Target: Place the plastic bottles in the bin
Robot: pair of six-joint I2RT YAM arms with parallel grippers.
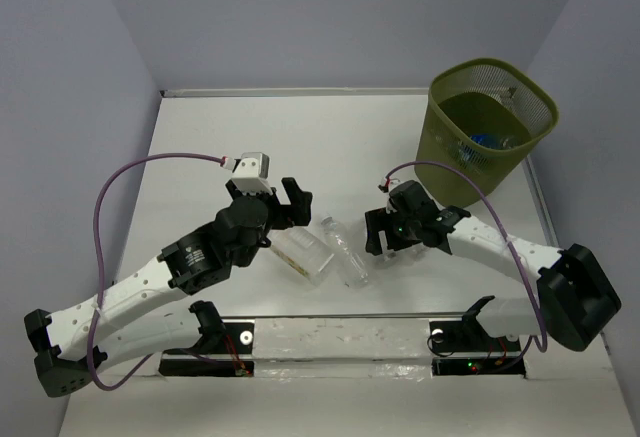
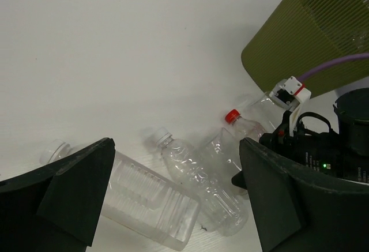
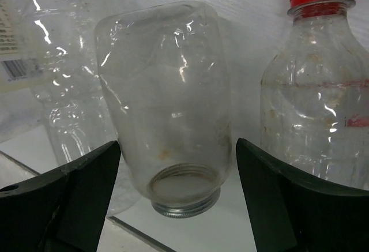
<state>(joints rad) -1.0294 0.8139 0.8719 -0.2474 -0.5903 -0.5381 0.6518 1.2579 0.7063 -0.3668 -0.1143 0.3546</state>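
Note:
Two clear plastic bottles lie side by side on the white table: a squarish bottle [image 1: 302, 254] [image 2: 144, 191] and a round bottle with a white cap [image 1: 346, 253] [image 2: 199, 180]. My left gripper [image 1: 285, 222] [image 2: 173, 206] is open and hovers well above them, empty. A silver-capped wide-mouthed clear bottle [image 3: 167, 108] lies between the open jaws of my right gripper [image 1: 385, 242] [image 3: 179, 200], not clamped. A red-capped bottle [image 3: 320, 90] [image 2: 242, 125] lies beside it. The olive-green mesh bin [image 1: 490, 127] [image 2: 311, 33] stands at the back right.
The bin holds several bottles, one with blue on it [image 1: 487, 141]. A labelled clear bottle [image 3: 46, 61] lies left of the silver-capped one. My right arm's purple cable [image 1: 470, 182] loops in front of the bin. Walls close the table at left, back and right.

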